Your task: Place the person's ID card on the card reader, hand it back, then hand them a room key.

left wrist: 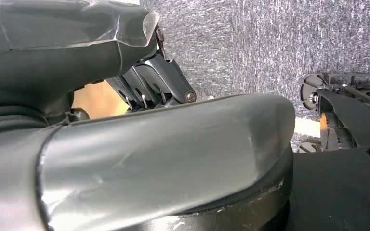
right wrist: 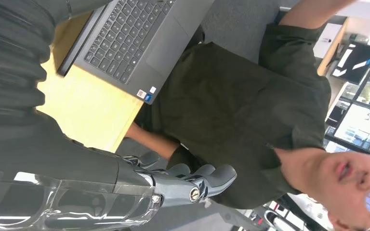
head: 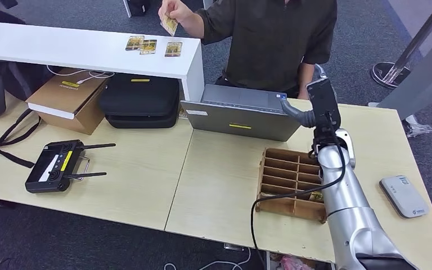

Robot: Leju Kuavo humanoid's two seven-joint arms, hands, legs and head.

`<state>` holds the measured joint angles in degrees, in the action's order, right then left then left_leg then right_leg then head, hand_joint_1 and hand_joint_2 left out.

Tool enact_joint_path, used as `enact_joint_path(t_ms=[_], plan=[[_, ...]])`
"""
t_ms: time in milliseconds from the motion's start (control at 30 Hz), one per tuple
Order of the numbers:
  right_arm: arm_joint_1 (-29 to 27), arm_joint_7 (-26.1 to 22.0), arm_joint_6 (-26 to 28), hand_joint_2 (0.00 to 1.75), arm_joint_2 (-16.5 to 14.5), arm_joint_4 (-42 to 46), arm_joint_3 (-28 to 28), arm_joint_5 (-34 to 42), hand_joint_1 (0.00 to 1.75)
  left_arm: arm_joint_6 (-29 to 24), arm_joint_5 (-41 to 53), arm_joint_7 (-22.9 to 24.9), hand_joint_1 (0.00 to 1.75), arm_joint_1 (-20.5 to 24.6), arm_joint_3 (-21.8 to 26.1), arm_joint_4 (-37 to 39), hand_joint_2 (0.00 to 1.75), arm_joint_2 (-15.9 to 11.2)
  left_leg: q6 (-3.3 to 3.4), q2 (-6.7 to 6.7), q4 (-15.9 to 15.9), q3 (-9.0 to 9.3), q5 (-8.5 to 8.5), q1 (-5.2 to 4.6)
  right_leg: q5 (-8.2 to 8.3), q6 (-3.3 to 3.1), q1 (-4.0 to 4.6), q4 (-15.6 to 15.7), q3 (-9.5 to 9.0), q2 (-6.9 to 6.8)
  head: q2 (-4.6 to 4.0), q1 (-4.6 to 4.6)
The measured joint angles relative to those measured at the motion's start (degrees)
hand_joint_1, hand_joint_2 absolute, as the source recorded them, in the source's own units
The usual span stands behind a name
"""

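Head view, desk: wooden desk bearing a grey laptop, a black controller and a white card reader near its right edge.
Head view, tray: brown divider tray beside the right arm; most compartments look bare, with a small yellowish item in one compartment next to the arm (too small to identify).
Head view, boxes: cardboard box and black case under the white counter.
Head view, cards: three cards lie flat on the counter; a person holds another card pinched in a raised hand, above the counter.
Head view, right hand: right hand raised over the desk's far edge, beside the laptop.
Left wrist view: left hand over grey carpet, fingers partly hidden; whether it is spread or curled cannot be told.
Right wrist view: fingers extended and together, holding nothing, pointed toward the person's dark shirt; laptop keyboard visible behind.
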<state>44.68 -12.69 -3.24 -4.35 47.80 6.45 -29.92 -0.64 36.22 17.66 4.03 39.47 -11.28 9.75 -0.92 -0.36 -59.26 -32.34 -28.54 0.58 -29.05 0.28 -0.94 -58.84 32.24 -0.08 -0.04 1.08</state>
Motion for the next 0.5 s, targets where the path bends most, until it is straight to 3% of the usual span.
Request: enact_joint_path(t_ms=[367, 500], plan=[[2.7, 0.2, -0.6, 1.75, 7.7, -2.0, -0.8, -2.6, 0.0, -0.8, -1.5, -0.9, 0.0, -0.3, 2.2, 0.0, 0.0, 0.1, 0.0, -0.03, 0.0, -0.03, 0.0, 0.0, 0.0, 0.0, 0.0, 0.0, 0.01, -0.04, 0.0, -0.01], [3.5, 2.5, 4.4, 1.75, 11.2, -1.6, -0.2, -8.6, 0.0, -1.1, -1.6, -1.2, 0.0, -0.4, 2.7, 0.0, 0.0, 0.2, 0.01, -0.08, 0.0, -0.05, 0.0, -0.01, 0.01, 0.0, -0.01, 0.0, 0.02, -0.08, 0.0, 0.0]])
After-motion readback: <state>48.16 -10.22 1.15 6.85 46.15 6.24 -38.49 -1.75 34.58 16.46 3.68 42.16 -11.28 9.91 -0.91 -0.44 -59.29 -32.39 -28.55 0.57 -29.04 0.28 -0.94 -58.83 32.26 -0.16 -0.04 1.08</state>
